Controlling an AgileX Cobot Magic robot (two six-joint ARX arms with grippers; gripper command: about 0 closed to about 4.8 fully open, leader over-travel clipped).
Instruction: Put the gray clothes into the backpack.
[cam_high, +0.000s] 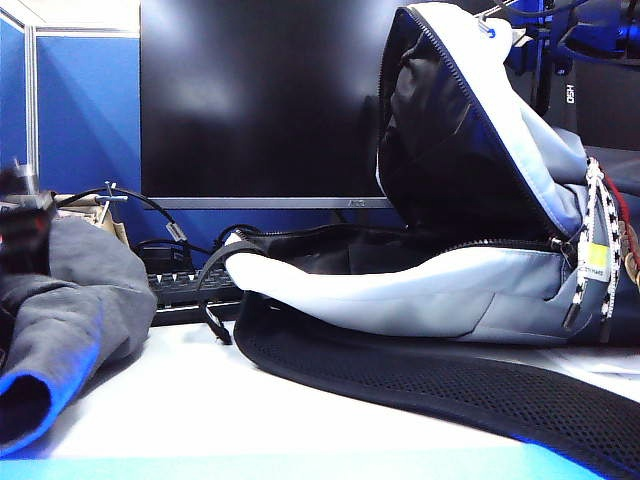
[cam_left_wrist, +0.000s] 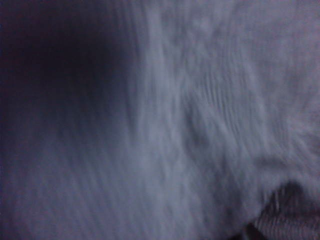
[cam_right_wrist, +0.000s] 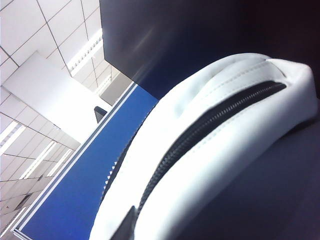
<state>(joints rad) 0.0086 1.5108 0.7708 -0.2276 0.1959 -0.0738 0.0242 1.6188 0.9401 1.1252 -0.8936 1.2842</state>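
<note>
The pale gray-white backpack (cam_high: 420, 290) lies on the table with its main zip open and the black lining showing. Its flap (cam_high: 470, 130) stands raised. My right gripper (cam_high: 497, 22) is shut on the flap's top edge. In the right wrist view the white flap (cam_right_wrist: 210, 130) and its black zipper cross the frame, with one dark finger (cam_right_wrist: 128, 227) against them. The gray clothes (cam_high: 70, 300) lie heaped at the table's left. My left gripper (cam_high: 22, 215) is a blur just above the heap. Blurred gray ribbed fabric (cam_left_wrist: 175, 125) fills the left wrist view, and its fingers are hidden.
A black monitor (cam_high: 260, 100) stands behind the backpack, with a keyboard (cam_high: 185, 290) and cables (cam_high: 150, 215) below it. A blue partition (cam_high: 85, 110) closes the back left. The backpack's black mesh panel (cam_high: 430, 385) spreads across the table's front.
</note>
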